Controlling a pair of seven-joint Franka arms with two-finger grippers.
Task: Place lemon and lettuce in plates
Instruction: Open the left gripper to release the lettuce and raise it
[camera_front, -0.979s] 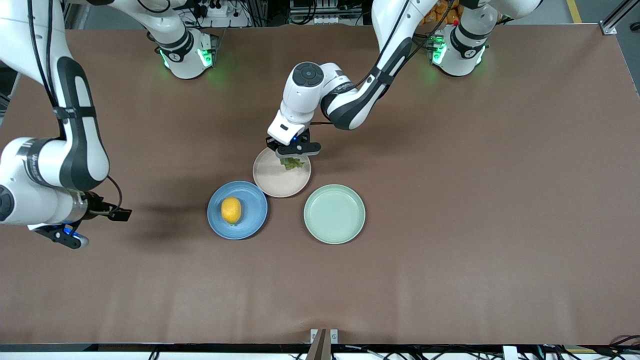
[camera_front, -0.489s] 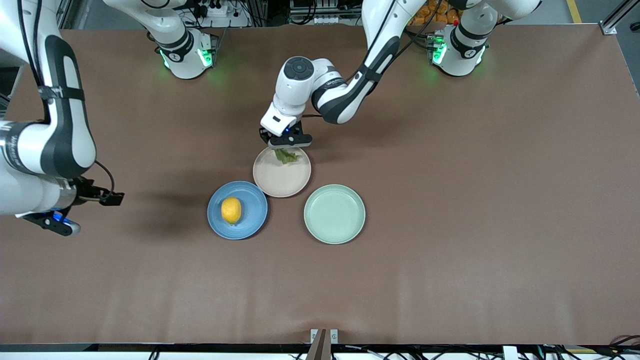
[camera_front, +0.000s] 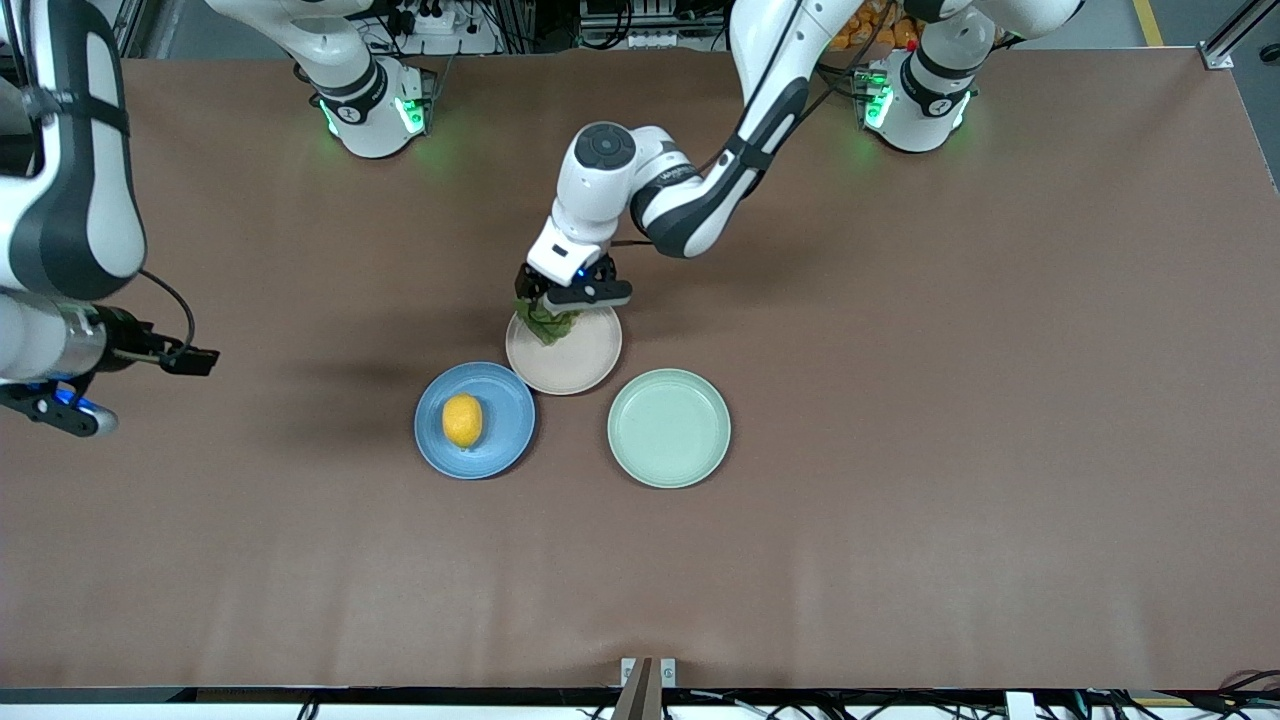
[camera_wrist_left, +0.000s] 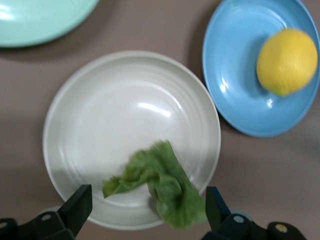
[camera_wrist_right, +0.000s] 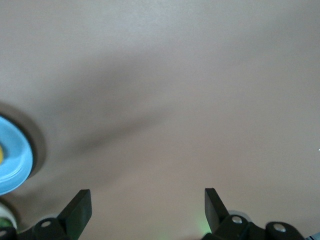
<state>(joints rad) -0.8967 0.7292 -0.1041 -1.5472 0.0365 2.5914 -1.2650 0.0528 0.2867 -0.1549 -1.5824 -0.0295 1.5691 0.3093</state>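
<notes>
The lemon (camera_front: 462, 420) lies in the blue plate (camera_front: 500, 455); the left wrist view also shows the lemon (camera_wrist_left: 286, 61) and the blue plate (camera_wrist_left: 235, 100). The lettuce (camera_front: 547, 326) sits at the rim of the beige-pink plate (camera_front: 580, 365), on the edge farther from the front camera. My left gripper (camera_front: 568, 296) hovers just over it. In the left wrist view the left gripper (camera_wrist_left: 148, 202) is open, and the lettuce (camera_wrist_left: 165, 185) lies between the spread fingers on the plate (camera_wrist_left: 125, 110), partly over its rim. My right gripper (camera_front: 55, 412) is open and empty (camera_wrist_right: 147, 202) over bare table at the right arm's end.
A pale mint-green plate (camera_front: 669, 428) stands empty beside the beige-pink one, toward the left arm's end; its rim shows in the left wrist view (camera_wrist_left: 40, 20). The blue plate's edge (camera_wrist_right: 12, 160) shows in the right wrist view.
The lettuce has shifted along the beige-pink plate's rim toward the right arm's end, under the left gripper. The right gripper has drawn back from the blue plate, away from the front camera.
</notes>
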